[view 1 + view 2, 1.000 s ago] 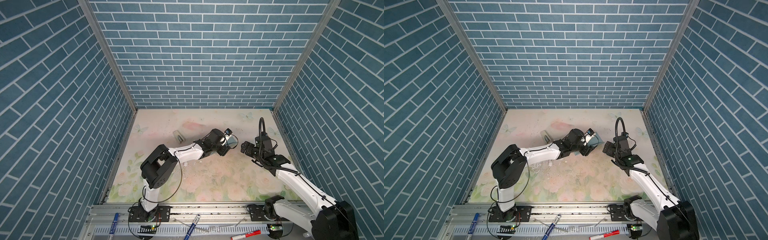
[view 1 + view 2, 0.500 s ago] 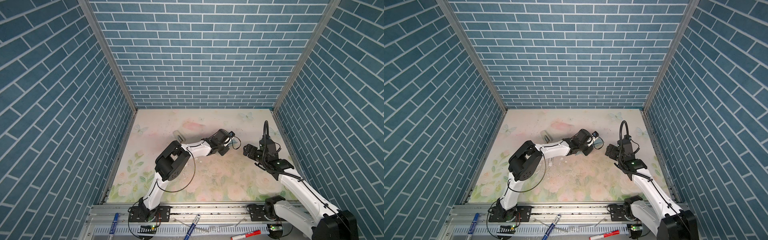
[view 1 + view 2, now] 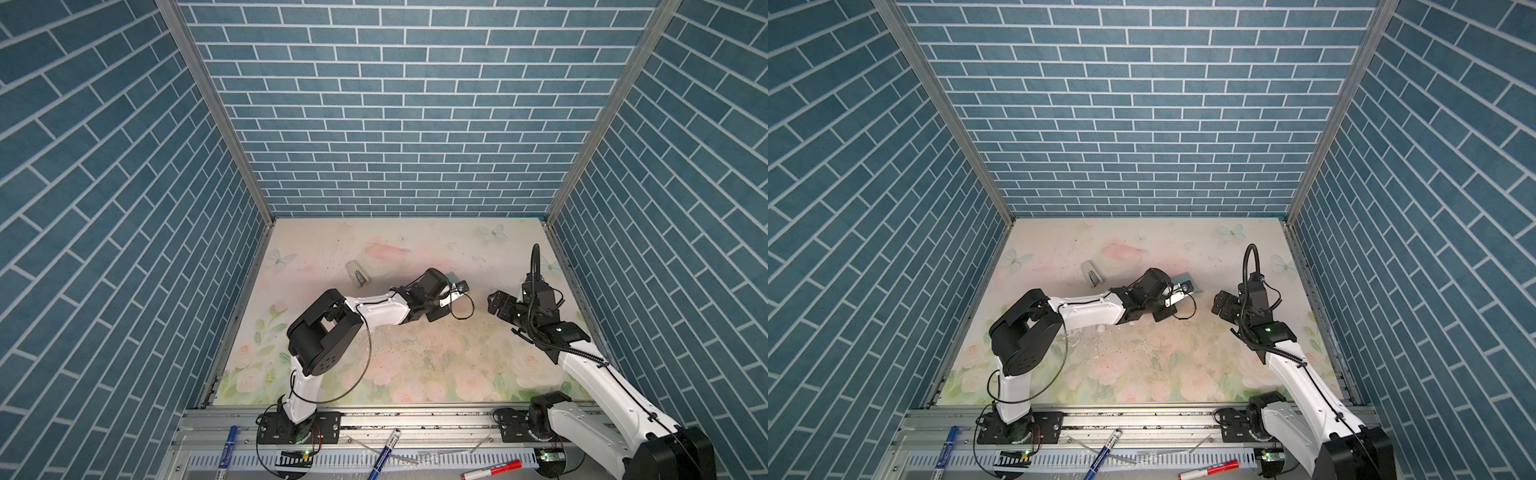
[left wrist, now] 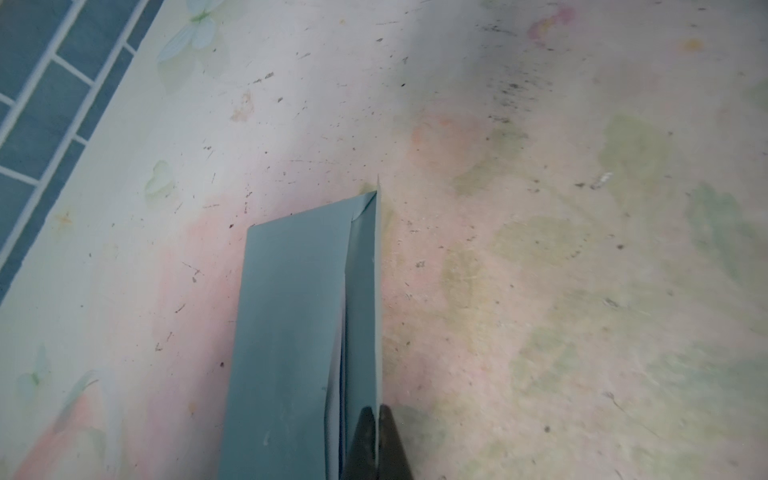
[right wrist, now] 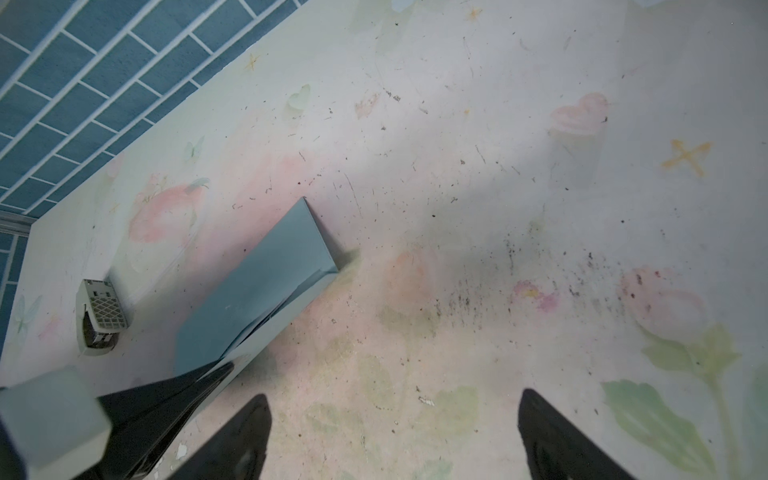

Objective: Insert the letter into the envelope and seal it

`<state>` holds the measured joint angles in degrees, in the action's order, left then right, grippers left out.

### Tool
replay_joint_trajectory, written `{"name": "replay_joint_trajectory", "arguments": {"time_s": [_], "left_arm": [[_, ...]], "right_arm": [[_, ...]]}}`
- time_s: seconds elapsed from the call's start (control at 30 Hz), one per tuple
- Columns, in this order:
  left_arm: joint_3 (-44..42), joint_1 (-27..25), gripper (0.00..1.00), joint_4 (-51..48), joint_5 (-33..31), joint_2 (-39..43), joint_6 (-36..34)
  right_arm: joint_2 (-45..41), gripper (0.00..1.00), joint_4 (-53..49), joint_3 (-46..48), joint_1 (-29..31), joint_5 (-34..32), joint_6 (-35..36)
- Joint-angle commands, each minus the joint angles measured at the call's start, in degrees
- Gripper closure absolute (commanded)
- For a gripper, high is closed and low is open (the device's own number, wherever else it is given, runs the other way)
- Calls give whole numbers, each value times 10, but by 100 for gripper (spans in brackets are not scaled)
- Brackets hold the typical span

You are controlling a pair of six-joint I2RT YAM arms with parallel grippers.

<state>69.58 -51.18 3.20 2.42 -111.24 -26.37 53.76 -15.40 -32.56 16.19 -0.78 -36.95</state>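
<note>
Right wrist view, left claw pinching envelope, grey device nearby

A small grey device lies on the floral tabletop.

The left arm and right arm match in both top views: glossy white link shells between boxy black joint housings, the left shoulder housing dotted with small screw holes. A thin black cable loops beside the left arm. A ribbed black hose runs along the right one, near a small green light. Black base plates carry screws. The right tool has black, wedge-shaped fingers.
</note>
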Motion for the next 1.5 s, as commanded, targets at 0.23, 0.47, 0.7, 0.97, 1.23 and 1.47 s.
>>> {"name": "replay_joint_trajectory", "arguments": {"time_s": [0.23,0.47,0.7,0.97,1.23,1.47], "left_arm": [[-114,-14,100,114,11,50,-142],[-186,-21,97,195,50,63,-178],[-242,-22,91,243,83,86,-193],[-262,-22,61,286,69,109,-145],[-267,-21,46,300,61,165,-37],[-288,30,36,307,82,233,137]], "right_arm": [[28,12,17,1,-3,64,27],[63,36,60,-1,-3,139,10],[120,55,121,-5,-2,196,-25],[178,59,175,-6,7,235,-55],[216,65,190,-24,36,237,-55],[254,70,192,-48,81,245,-43]]}}
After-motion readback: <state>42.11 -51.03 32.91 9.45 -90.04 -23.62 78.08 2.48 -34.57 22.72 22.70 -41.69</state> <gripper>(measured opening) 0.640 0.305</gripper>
